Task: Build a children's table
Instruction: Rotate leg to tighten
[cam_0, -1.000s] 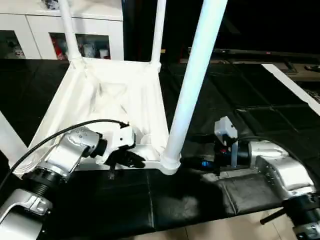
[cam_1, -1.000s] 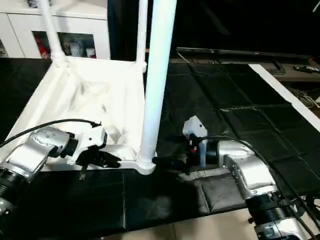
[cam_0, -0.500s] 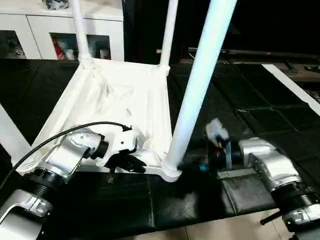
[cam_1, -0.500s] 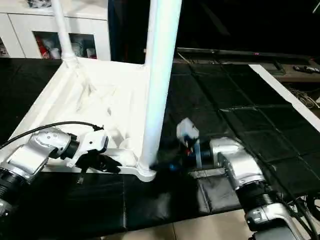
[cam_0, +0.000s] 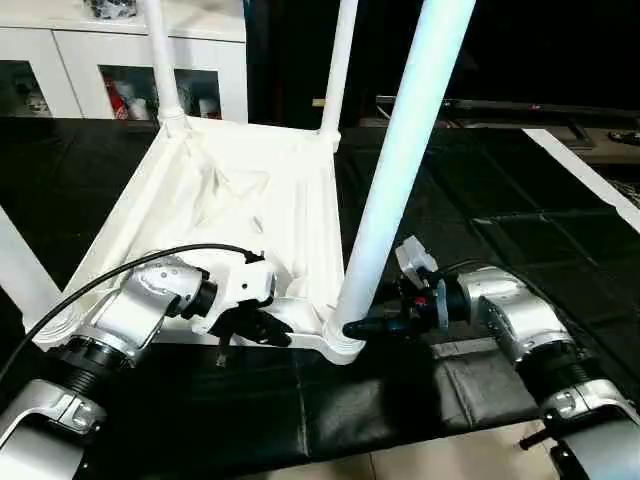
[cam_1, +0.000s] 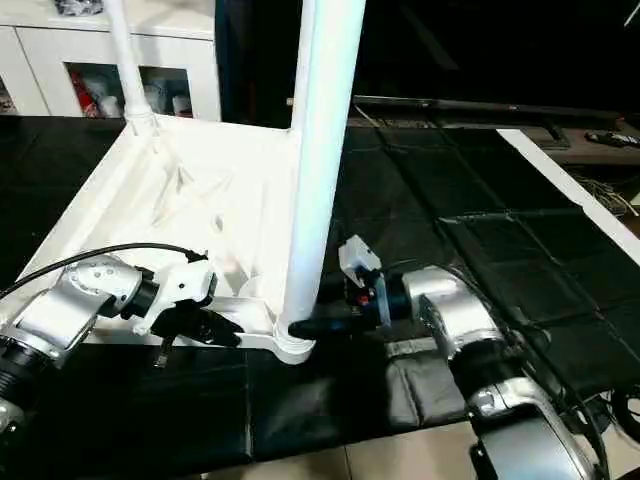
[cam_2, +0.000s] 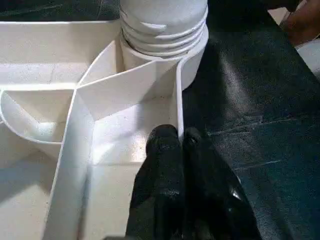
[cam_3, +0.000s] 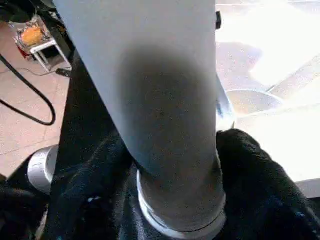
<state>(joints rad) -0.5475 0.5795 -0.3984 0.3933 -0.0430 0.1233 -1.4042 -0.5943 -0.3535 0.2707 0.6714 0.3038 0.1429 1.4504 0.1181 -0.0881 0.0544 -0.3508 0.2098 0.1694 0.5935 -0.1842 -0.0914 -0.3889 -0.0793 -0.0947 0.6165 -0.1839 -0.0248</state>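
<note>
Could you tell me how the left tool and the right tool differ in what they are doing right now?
The left tool is shut on the tabletop's near rim; the right tool straddles the base of the near leg, one finger each side. The left tool points along the rim, the right across the black mat toward the leg. Both work at the same corner socket.

Overhead light, white tabletop (cam_0: 240, 200) glaring; right wrist view overexposed.
</note>
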